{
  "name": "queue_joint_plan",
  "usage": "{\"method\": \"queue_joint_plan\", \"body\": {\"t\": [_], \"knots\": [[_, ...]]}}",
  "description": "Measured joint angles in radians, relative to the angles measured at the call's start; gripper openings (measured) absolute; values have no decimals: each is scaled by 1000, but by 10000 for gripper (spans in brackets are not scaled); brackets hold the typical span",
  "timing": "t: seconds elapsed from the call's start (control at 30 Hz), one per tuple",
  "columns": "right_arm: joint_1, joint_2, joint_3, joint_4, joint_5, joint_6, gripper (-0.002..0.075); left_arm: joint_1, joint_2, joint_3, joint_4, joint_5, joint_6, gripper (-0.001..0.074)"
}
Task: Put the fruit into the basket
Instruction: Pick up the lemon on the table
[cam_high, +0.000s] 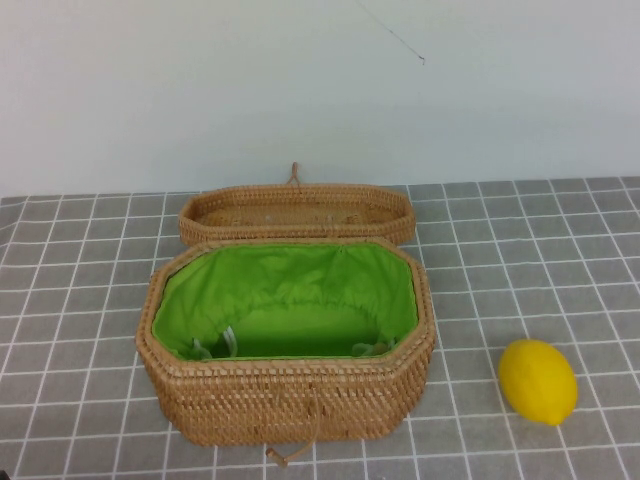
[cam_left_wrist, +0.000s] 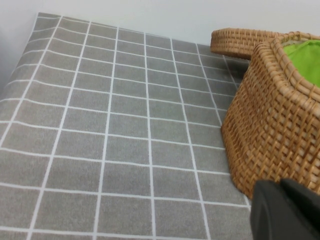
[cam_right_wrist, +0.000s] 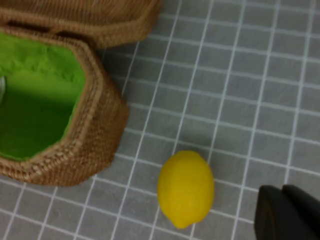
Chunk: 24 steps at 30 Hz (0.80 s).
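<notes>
The yellow lemon (cam_high: 538, 380) lies on the grey checked cloth to the right of the basket, apart from it. It also shows in the right wrist view (cam_right_wrist: 186, 188). The wicker basket (cam_high: 290, 395) with green lining stands open in the middle; nothing but lining shows inside. No gripper shows in the high view. My right gripper (cam_right_wrist: 281, 189) hovers above the cloth beside the lemon, fingers together and empty. My left gripper (cam_left_wrist: 280, 184) is in front of the basket, off to the left, fingers together and empty.
The shallow unlined wicker lid (cam_high: 296, 213) lies just behind the basket, touching its back rim. A cord loop (cam_high: 290, 452) hangs at the basket's front. A white wall stands behind the table. Open cloth lies left and right of the basket.
</notes>
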Motion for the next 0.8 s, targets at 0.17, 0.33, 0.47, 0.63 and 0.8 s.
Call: {"method": "queue_joint_plan", "body": {"t": [0.17,0.33,0.47,0.63,0.8], "knots": [[179,176,-16,-168,0,157,4,0,0,0,0,0,0,-3],[293,339,-20,-278,0,278,114,0,-1,0,0,0,0,-3],[298,429,-26,-257,-6,291,404,0,-1,0,0,0,0,-3],[298,520,-26,-182,-10,275,658,0,0,0,0,0,-1,-3],[298,590,-26,-163,-78,253,687,0,-1,0,0,0,-1,-3]]}}
